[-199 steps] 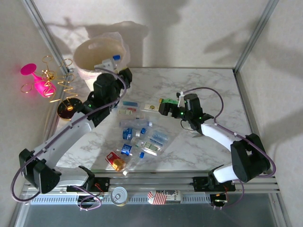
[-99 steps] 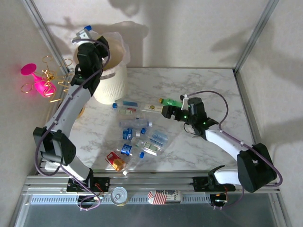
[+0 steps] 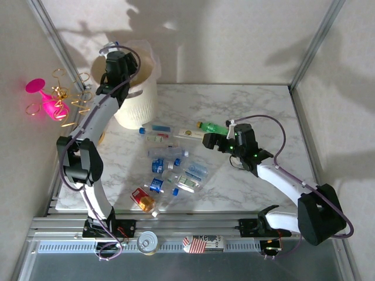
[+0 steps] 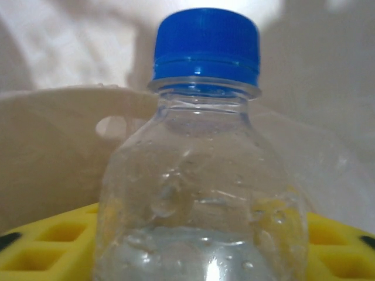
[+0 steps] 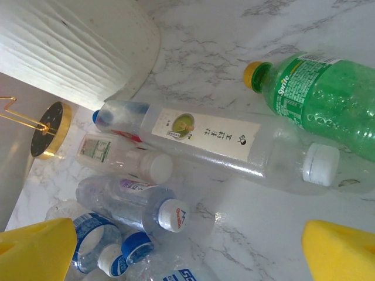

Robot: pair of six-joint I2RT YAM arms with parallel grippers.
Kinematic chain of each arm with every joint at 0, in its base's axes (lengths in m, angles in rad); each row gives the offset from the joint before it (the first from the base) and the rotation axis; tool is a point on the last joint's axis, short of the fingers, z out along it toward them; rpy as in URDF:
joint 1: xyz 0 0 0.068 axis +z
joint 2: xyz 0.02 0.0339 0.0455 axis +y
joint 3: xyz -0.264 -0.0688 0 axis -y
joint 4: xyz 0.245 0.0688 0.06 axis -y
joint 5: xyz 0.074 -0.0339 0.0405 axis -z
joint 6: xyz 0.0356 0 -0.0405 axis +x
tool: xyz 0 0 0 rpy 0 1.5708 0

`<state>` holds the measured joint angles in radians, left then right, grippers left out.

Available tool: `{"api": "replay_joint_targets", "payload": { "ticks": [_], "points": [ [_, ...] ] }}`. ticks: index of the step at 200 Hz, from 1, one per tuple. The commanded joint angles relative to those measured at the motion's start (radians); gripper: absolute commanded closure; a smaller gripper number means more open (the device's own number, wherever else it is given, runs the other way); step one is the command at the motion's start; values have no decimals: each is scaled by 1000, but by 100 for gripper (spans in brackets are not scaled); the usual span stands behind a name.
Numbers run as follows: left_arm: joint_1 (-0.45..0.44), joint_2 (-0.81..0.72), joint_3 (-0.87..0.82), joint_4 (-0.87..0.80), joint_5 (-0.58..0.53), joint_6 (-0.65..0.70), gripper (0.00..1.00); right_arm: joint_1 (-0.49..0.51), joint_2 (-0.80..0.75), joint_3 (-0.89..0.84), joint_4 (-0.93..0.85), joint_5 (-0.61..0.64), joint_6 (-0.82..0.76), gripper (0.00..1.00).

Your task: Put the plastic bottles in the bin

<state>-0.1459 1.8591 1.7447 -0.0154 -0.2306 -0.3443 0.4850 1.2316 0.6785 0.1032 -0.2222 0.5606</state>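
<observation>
Top external: in the last sec the left arm has swung across, and the left pincer [image 3: 117, 58] now sits over the bin [image 3: 137, 102] mouth w/ a clear blue-cap bottle [image 4: 202, 175] between its pads; can't tell if the grip is firm or loosening. Right pincer [image 3: 210, 140] has crept slightly away from the green bottle [image 5: 328, 99], spread wide, nothing held. Drop looks imminent imo; other bottles [image 3: 170, 170] not yet binned, lying on the desk.

Close-up of a clear plastic bottle [image 4: 199, 193] with a blue cap [image 4: 206, 44], cap uppermost, droplets inside. Yellow pads [image 4: 47, 246] of the jaws flank its lower body on both sides. Behind it curves the cream bin [image 4: 53, 158], with a cut-out handle [image 4: 117, 126] at left.
</observation>
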Motion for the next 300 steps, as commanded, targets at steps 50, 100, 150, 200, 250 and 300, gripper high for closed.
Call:
{"api": "replay_joint_targets", "payload": {
  "ticks": [50,100,150,200,250,300],
  "points": [
    [-2,-83,83,-18,73,-48,0,7,18,19,-19,7,-30,1],
    [-69,-269,-66,103,166,-138,0,18,73,77,-63,-8,-81,1],
    [-213,-497,-415,308,225,-157,0,31,169,207,-193,94,-263,1],
    [-318,-664,-788,438,207,-232,0,34,378,403,-331,221,-461,1],
    [-343,-756,-1116,524,174,-390,0,21,561,577,-437,351,-641,2],
    [-371,-717,-1209,516,216,-449,0,-58,650,706,-534,348,-705,6]
  ]
}}
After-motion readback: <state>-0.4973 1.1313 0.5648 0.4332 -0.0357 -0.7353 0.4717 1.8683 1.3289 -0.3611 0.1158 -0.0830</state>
